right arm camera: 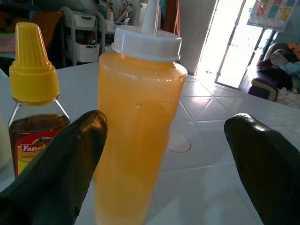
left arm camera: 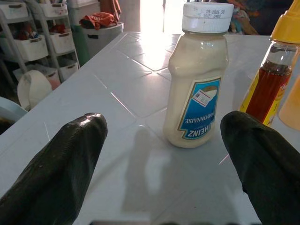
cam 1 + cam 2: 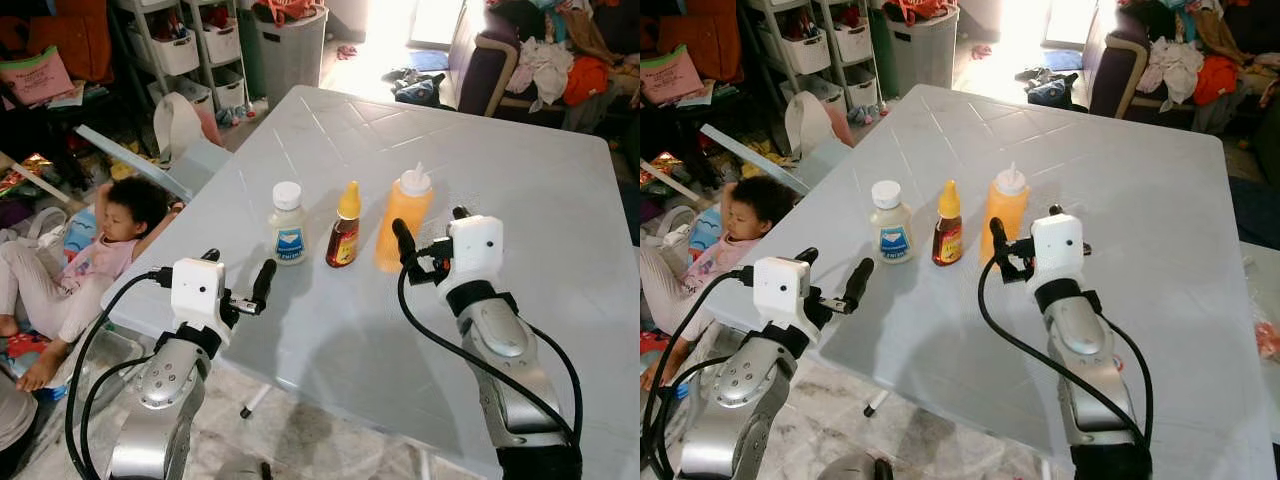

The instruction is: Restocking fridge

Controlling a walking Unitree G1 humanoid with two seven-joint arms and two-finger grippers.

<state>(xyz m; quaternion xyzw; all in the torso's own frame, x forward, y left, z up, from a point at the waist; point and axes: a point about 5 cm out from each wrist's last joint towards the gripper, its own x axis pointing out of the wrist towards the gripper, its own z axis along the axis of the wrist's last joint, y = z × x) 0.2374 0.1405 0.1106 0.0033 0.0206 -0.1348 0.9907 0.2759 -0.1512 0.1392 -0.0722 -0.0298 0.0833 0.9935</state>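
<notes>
Your left gripper (image 3: 236,280) gapes before the mayonnaise bottle (image 3: 287,223), the right gripper (image 3: 430,235) spread toward the orange squeeze bottle (image 3: 404,219). Both line up for pickup; the syrup bottle (image 3: 344,226) stands between.

A pale tiled table (image 3: 560,200) stood in the middle. To its left a child (image 3: 90,265) lay on the floor. Far left stood white shelves with bins (image 3: 190,45) and a grey hamper (image 3: 292,45). Far right, a sofa (image 3: 490,65) carried heaped clothes (image 3: 560,60).
</notes>
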